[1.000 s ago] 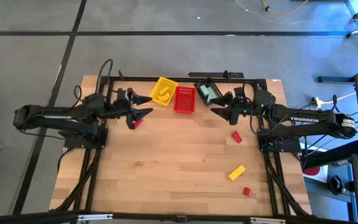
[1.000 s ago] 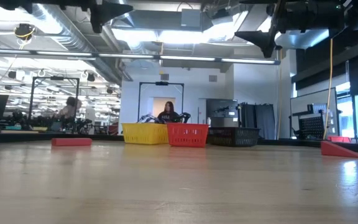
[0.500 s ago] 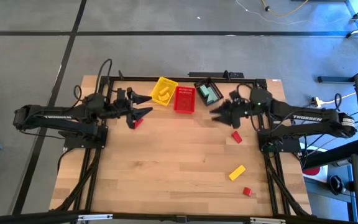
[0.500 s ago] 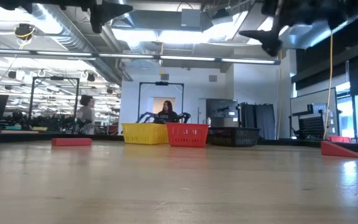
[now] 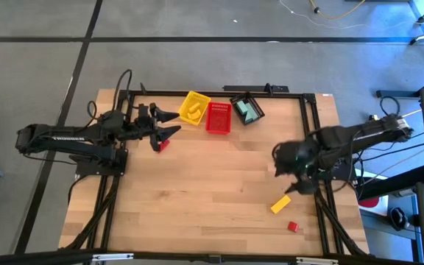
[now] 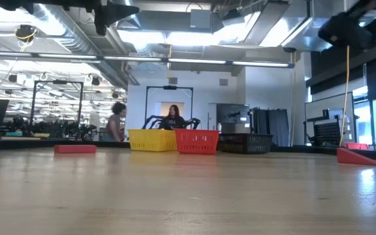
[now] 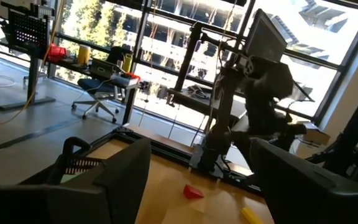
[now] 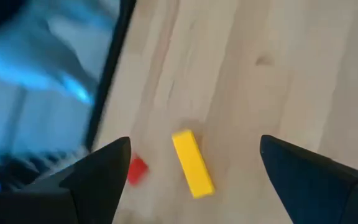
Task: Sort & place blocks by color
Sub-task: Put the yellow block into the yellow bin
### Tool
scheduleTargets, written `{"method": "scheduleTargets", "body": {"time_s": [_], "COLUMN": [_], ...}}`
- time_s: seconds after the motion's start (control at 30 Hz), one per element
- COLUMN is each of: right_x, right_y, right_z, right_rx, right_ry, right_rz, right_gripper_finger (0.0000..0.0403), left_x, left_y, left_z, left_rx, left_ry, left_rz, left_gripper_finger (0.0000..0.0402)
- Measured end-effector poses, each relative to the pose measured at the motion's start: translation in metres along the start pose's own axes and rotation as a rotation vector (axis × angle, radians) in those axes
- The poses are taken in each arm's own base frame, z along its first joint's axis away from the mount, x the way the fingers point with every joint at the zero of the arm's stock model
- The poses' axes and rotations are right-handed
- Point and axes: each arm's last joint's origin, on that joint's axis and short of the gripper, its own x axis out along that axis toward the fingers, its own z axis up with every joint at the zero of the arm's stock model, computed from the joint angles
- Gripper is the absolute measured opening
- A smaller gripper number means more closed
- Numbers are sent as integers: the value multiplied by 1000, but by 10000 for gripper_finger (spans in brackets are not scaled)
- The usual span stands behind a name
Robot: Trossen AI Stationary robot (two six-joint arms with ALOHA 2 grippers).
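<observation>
While your left tool (image 5: 169, 124) hangs above the far left part of the table (image 5: 197, 199) with its fingers spread and nothing between them, your right tool (image 5: 285, 163) is over the near right part, also wide open and empty. In the high view that right tool is blurred, so its exact tip position is hard to fix, but it sits just beyond the yellow bar block (image 5: 280, 204). Your right wrist view confirms this: the yellow bar block (image 8: 192, 163) lies flat on the wood between the two dark fingers (image 8: 104, 171), well below them and untouched. A small red cube (image 5: 292, 227) rests nearer the table's front edge, just beside the yellow bar and apart from it; the same red cube (image 8: 137, 169) shows close to one finger in the right wrist view. Another red block (image 5: 162, 145) lies on the table directly under your left tool. A red wedge-shaped block (image 7: 192, 191) shows in your left wrist view, on the table near the right arm's base. Along the far edge you have three baskets side by side: a yellow basket (image 5: 194, 107) holding yellow pieces, a red basket (image 5: 218, 117) touching it, and a black basket (image 5: 246, 109) holding two teal pieces. In the low view, people stand in the room behind the baskets.
</observation>
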Motion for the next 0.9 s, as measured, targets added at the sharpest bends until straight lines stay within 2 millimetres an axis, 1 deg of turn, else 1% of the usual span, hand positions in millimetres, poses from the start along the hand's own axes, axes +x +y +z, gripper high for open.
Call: {"method": "scheduleTargets", "body": {"time_s": [0.07,0.2,0.37,0.5,0.63,0.73,0.9], "right_x": [15,49,91,117,135,145,157], "right_y": [5,12,16,18,18,18,22], "right_z": [-4,-11,-30,-44,-53,-55,-61], "right_rx": [-88,-201,-257,-254,-258,-247,-261], "right_ry": [68,202,359,403,400,387,425], "right_rz": [-9,-48,-59,-85,-166,-190,-190], "right_gripper_finger": [358,358,358,358,358,356,330], "left_x": [0,0,0,0,0,0,0], "left_y": [0,0,0,1,1,1,1], "left_z": [0,0,0,0,1,0,0], "left_rx": [0,0,0,0,0,0,0], "left_ry": [-2,-3,-5,-11,-14,-14,-15], "left_rz": [6,9,16,36,43,44,49], "left_gripper_finger": [267,267,267,267,267,267,267]}}
